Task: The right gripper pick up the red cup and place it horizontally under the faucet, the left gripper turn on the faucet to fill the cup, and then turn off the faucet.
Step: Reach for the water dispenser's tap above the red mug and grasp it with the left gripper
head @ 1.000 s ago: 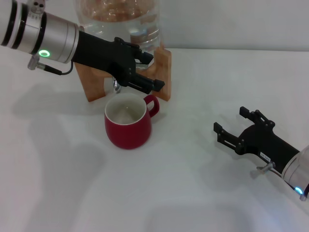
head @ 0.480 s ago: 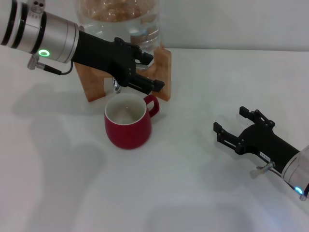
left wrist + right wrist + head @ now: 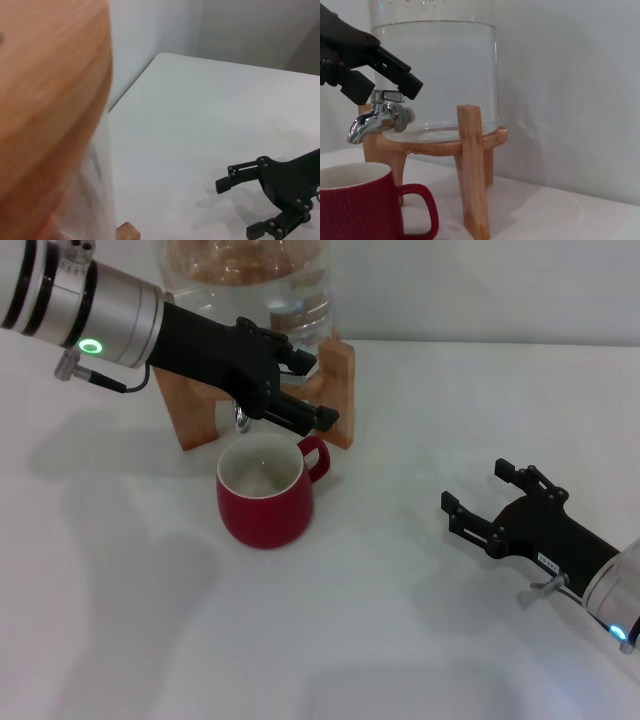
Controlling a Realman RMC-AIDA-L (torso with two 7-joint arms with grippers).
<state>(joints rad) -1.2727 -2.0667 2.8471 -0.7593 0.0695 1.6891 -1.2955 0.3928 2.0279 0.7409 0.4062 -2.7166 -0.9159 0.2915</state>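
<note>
The red cup (image 3: 262, 492) stands upright on the white table, right under the faucet (image 3: 241, 418); its handle points toward the wooden stand's leg. It also shows in the right wrist view (image 3: 360, 205). My left gripper (image 3: 315, 390) is open at the faucet. In the right wrist view its fingers (image 3: 395, 70) straddle the lever of the chrome faucet (image 3: 376, 117), just above it. No stream of water shows from the spout. My right gripper (image 3: 478, 502) is open and empty, resting low at the table's right side, well away from the cup. It also shows in the left wrist view (image 3: 239, 208).
A clear water jar (image 3: 435, 75) sits on a wooden stand (image 3: 340, 390) at the back of the table (image 3: 420, 400). A white wall stands behind it.
The left gripper has shifted very slightly at the faucet. The cup and the right arm have not moved.
</note>
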